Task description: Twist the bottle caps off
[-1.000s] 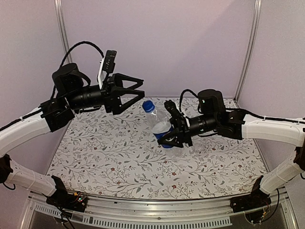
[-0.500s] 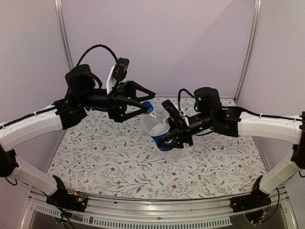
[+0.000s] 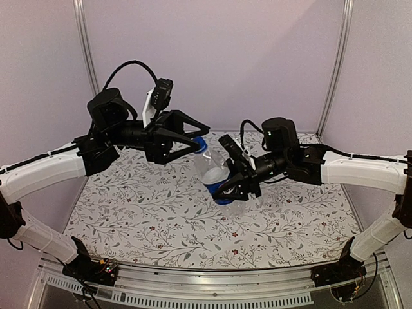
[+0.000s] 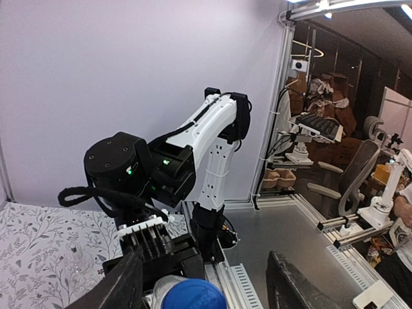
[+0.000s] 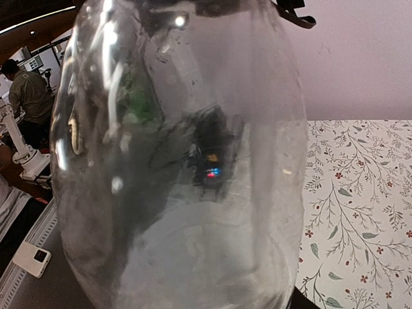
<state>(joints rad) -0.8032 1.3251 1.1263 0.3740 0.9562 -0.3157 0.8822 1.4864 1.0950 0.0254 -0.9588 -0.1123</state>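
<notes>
- While the right gripper point(image 3: 230, 183) is clamped round the labelled middle of the bottle point(image 3: 215, 168), it holds the bottle off the table point(image 3: 129, 206), tilted so the neck points up and left toward the other arm; this likely braces the body against a twist
- The blue cap point(image 3: 201, 143) sits on the neck at the bottle's upper end, above the middle of the table
- The left gripper point(image 3: 198, 138) has its jaws spread, one on each side of the cap
- In the left wrist view the cap point(image 4: 193, 295) lies low between the two fingers point(image 4: 122, 283) with a gap on each side, so nothing seems gripped yet; closing and turning looks like the next need
- In the right wrist view the clear bottle point(image 5: 180, 167) fills nearly the whole picture
- The right gripper sits lower on the bottle, apart from the cap, so nothing stands between the left gripper and the cap
- A pale wall point(image 3: 212, 58) and metal posts point(image 3: 82, 38) stand behind the table
- A second clear bottle shows on the table behind the right gripper
</notes>
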